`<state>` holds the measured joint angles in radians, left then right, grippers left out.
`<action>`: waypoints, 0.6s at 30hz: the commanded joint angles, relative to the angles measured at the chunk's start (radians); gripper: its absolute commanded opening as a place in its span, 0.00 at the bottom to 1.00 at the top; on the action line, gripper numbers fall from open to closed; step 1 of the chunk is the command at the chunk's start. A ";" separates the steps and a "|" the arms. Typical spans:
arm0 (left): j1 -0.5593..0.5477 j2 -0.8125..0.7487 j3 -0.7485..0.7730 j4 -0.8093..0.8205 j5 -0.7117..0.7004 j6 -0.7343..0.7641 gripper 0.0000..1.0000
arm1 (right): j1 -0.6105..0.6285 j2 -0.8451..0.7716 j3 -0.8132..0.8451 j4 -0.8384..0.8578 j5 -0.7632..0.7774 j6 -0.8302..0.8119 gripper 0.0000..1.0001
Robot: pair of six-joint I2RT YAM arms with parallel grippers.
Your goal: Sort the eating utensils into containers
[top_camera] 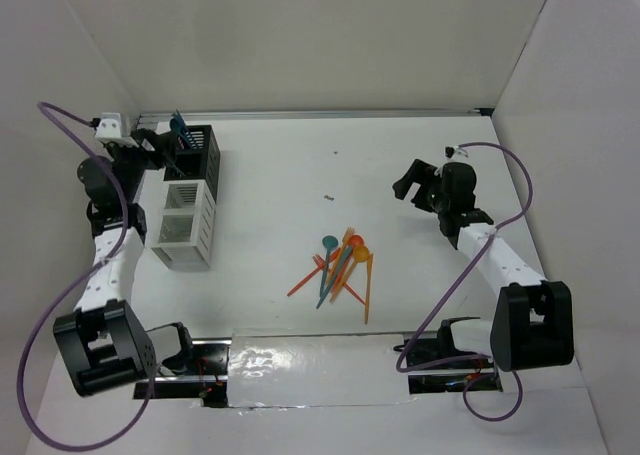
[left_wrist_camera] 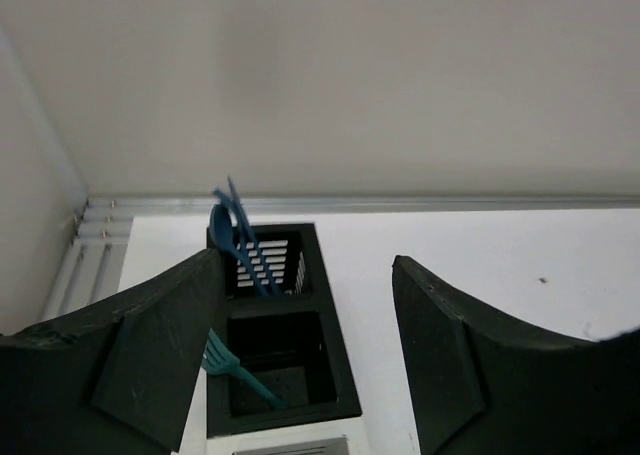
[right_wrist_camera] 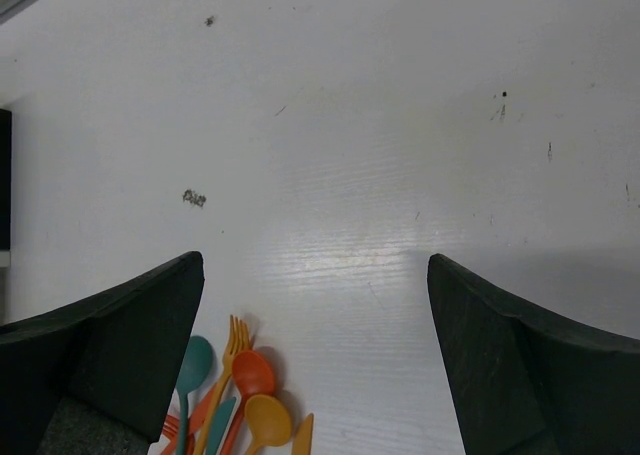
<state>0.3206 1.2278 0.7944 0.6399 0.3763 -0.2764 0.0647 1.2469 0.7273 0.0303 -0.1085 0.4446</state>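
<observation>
Evidently the step in hand is a drop-off. At the upper left of the overhead frame the left claw (left_wrist_camera: 308, 275) hangs wide and empty over the black bin (left_wrist_camera: 338, 360), where a teal fork (left_wrist_camera: 240, 375) leans in the nearer compartment and blue utensils (left_wrist_camera: 236, 237) stand in the farther. The white bin (top_camera: 203, 230) sits just below. At centre, the utensil pile (top_camera: 342, 267) lies on the worktop (top_camera: 400, 155). Rightward, the right claw (right_wrist_camera: 315, 265) hovers wide and empty. Next, it probably needs to descend and pinch a single handle at the pile's edge.
</observation>
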 commanded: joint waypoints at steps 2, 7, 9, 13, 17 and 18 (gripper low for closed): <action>-0.072 -0.155 0.161 -0.199 0.182 0.158 0.82 | -0.009 -0.033 0.003 0.031 0.006 0.008 0.99; -0.238 -0.094 0.348 -0.520 0.323 0.237 0.82 | -0.011 -0.060 -0.020 0.039 0.006 0.039 0.99; -0.418 -0.036 0.396 -0.634 0.296 0.223 0.81 | -0.011 -0.058 0.000 -0.022 0.021 0.032 0.99; -0.635 0.033 0.361 -0.782 0.167 0.100 0.75 | -0.012 -0.084 0.001 -0.073 0.044 0.019 0.99; -0.896 0.146 0.344 -0.912 -0.114 -0.063 0.72 | -0.013 -0.151 -0.057 -0.063 0.044 0.031 0.99; -0.897 0.174 0.342 -0.913 -0.116 -0.064 0.71 | -0.013 -0.152 -0.057 -0.063 0.044 0.031 0.99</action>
<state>-0.4709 1.3460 1.1252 -0.1352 0.4477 -0.2176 0.0597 1.1564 0.6933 -0.0380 -0.0845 0.4679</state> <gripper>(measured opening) 0.716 0.990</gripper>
